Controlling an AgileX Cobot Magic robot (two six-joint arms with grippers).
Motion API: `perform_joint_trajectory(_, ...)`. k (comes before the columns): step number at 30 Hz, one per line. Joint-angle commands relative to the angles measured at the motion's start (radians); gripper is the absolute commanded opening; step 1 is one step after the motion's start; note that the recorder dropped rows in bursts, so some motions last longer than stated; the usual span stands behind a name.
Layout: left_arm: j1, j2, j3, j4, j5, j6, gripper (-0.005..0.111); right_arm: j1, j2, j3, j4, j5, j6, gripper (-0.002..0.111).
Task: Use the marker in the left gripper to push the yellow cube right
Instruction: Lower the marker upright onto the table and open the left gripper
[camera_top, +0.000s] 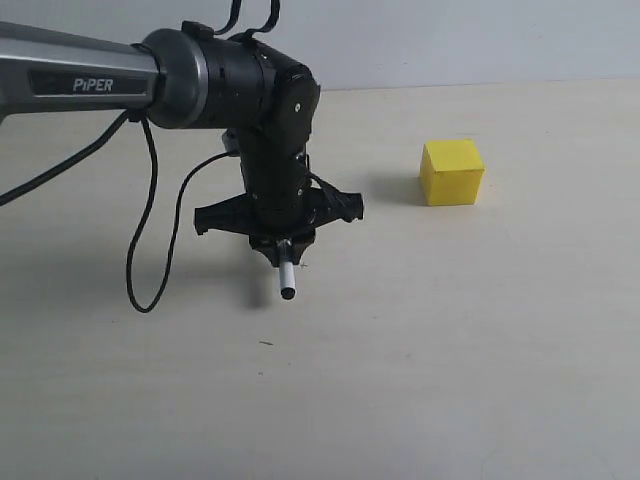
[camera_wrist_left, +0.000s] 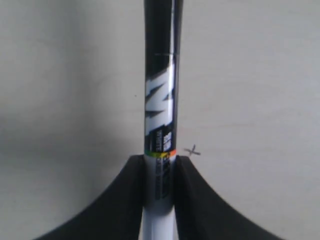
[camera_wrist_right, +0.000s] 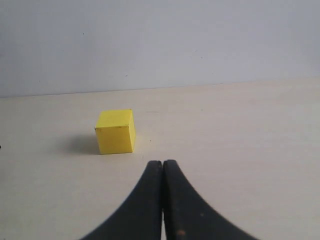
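The yellow cube (camera_top: 452, 172) rests on the pale table, right of centre; it also shows in the right wrist view (camera_wrist_right: 115, 131). My left gripper (camera_top: 282, 245) hangs left of the cube, well apart from it, and is shut on the marker (camera_top: 286, 278), whose end sticks out toward the table. In the left wrist view the marker (camera_wrist_left: 161, 100) runs straight out from between the black fingers (camera_wrist_left: 120, 200), white barrel in the grip and black printed part beyond. My right gripper (camera_wrist_right: 163, 164) is shut on nothing, short of the cube, and is not seen in the exterior view.
The table (camera_top: 480, 330) is a plain beige surface meeting a pale wall (camera_top: 450, 40) at the back. A loose black cable (camera_top: 150, 250) loops down from the left arm (camera_top: 90, 80). A small pen-drawn cross (camera_wrist_left: 192, 151) marks the table.
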Motion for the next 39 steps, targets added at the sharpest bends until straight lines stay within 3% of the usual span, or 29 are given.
perform_joint_trajectory(1,0.028,0.024,-0.004,-0.010,-0.002,0.006,0.000,-0.004,-0.005,0.004,0.000,-0.008,-0.001,0.000)
perform_joint_trajectory(19,0.028,0.024,-0.004,-0.021,-0.041,0.062,0.001,-0.004,-0.005,0.004,0.000,-0.008,-0.001,0.000)
perform_joint_trajectory(28,0.028,0.024,-0.004,-0.021,-0.033,0.064,0.036,-0.004,-0.005,0.004,0.000,-0.008,-0.001,0.000)
perform_joint_trajectory(39,0.028,0.024,-0.004,-0.015,-0.058,0.099,0.044,-0.004,-0.005,0.004,0.000,-0.008,-0.001,0.000)
